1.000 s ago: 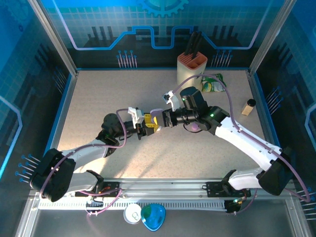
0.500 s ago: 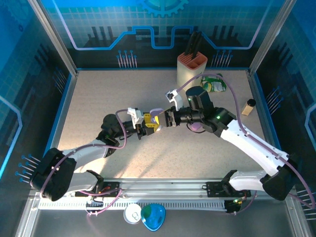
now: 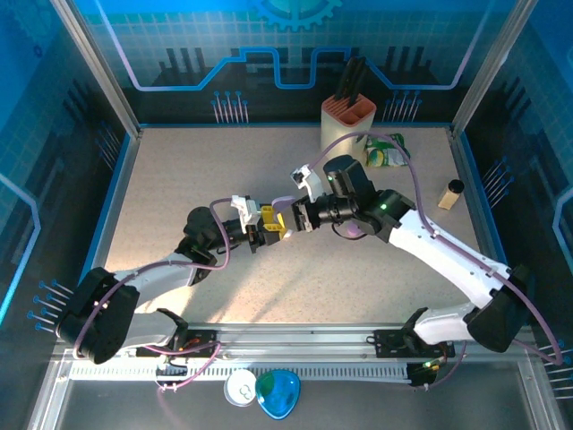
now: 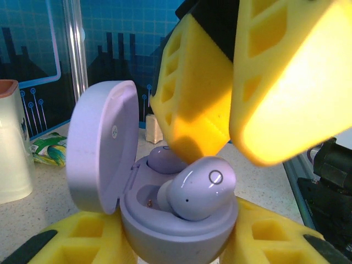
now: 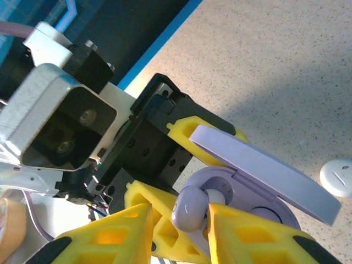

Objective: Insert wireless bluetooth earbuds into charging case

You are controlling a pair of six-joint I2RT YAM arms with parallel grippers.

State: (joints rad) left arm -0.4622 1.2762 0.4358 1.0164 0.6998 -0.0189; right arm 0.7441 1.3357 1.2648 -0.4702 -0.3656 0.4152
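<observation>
Centre-left, above the speckled surface: left claw, clamped on the lilac charging case from both sides, with yellow fingers against its lower half. Lid hinged open, standing upright at the left of the left wrist view. In the far well of the case: one lilac earbud, seated. At the near well: second lilac earbud, tilted, with its narrow end down in the well and its rounded body above the rim. Just right of the case: right claw, part open at that second earbud with two yellow fingertips. Farther right, along the back of the surface: knife block, green packet, small dark-capped bottle. Right edge of the right wrist view: small white disc, lying on the surface apart from the case.
</observation>
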